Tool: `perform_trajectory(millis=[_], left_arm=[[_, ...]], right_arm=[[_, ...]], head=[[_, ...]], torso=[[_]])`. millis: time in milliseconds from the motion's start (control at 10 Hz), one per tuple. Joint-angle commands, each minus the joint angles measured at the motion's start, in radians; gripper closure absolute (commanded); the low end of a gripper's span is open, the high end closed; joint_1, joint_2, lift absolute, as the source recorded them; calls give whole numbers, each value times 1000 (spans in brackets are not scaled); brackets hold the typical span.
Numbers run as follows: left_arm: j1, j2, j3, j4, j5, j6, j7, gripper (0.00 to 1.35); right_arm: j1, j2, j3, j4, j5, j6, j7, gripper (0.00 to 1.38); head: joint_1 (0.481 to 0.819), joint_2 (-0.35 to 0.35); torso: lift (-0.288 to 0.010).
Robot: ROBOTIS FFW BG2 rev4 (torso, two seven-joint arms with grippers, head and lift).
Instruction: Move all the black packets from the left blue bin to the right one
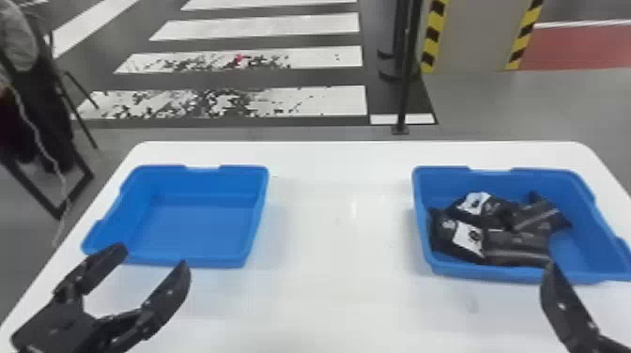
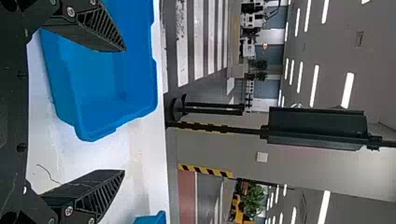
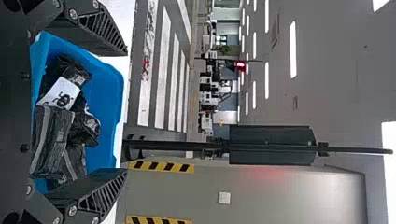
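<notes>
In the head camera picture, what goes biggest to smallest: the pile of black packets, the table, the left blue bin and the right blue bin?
1. White table
2. Left blue bin and right blue bin: too alike to rank
3. Pile of black packets

The left gripper (image 1: 153, 257) reaches in from the head view's lower left corner, its two black fingers spread wide, tips pointing forward. The right gripper (image 1: 565, 305) sits at the lower right, its fingers likewise wide apart in its wrist view.
</notes>
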Motion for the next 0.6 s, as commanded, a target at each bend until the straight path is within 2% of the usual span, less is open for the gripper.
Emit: perform_trajectory(millis=[0, 500], left_arm=[[3, 4, -3, -4, 4, 5, 1, 144], [5, 5, -5, -9, 16, 7, 1, 144]], right_arm=[[-3, 1, 4, 7, -9, 3, 0, 153], [-10, 1, 10, 19, -27, 3, 0, 153]], head=[[695, 103], [695, 98]], torso=[[-185], [-185]])
